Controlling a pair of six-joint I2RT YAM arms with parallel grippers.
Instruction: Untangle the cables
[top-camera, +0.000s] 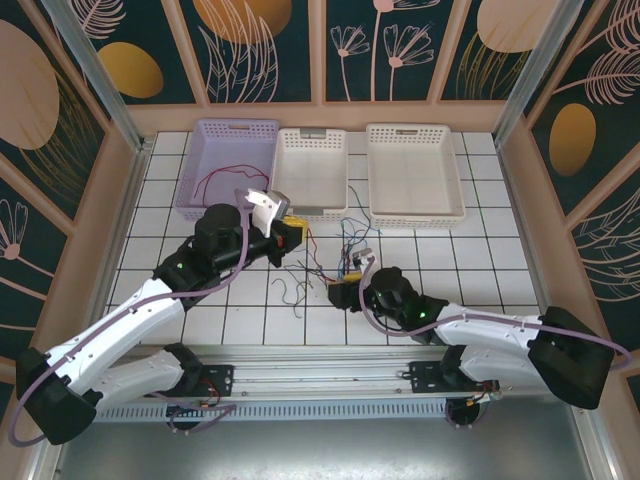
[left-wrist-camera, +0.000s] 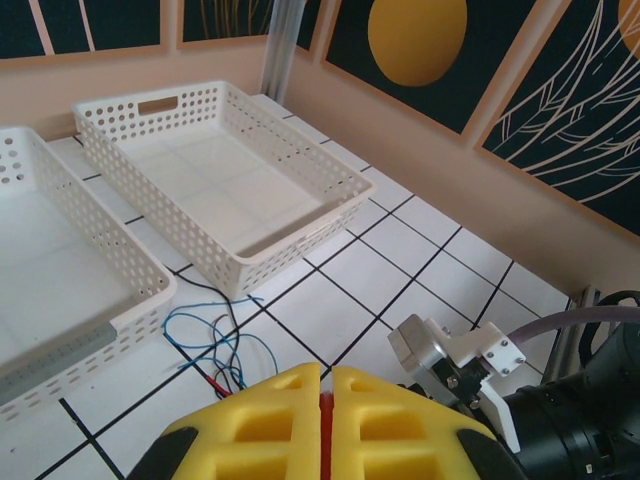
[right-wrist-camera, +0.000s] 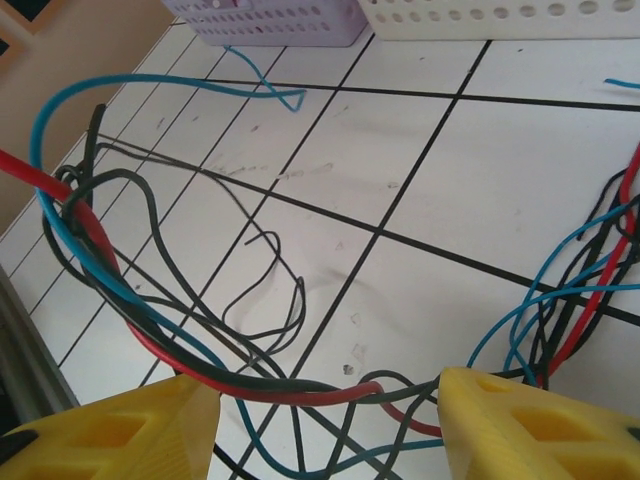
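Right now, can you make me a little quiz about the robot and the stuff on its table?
1. True or false: the left pincer is wide open.
2. What passes between the fingers of the open right pincer? A) cables B) a spoon C) a sock
3. How many baskets stand on the table?
Key: 1. False: it is shut on a red cable. 2. A. 3. Three: the lilac basket, the middle white basket and the right white basket.
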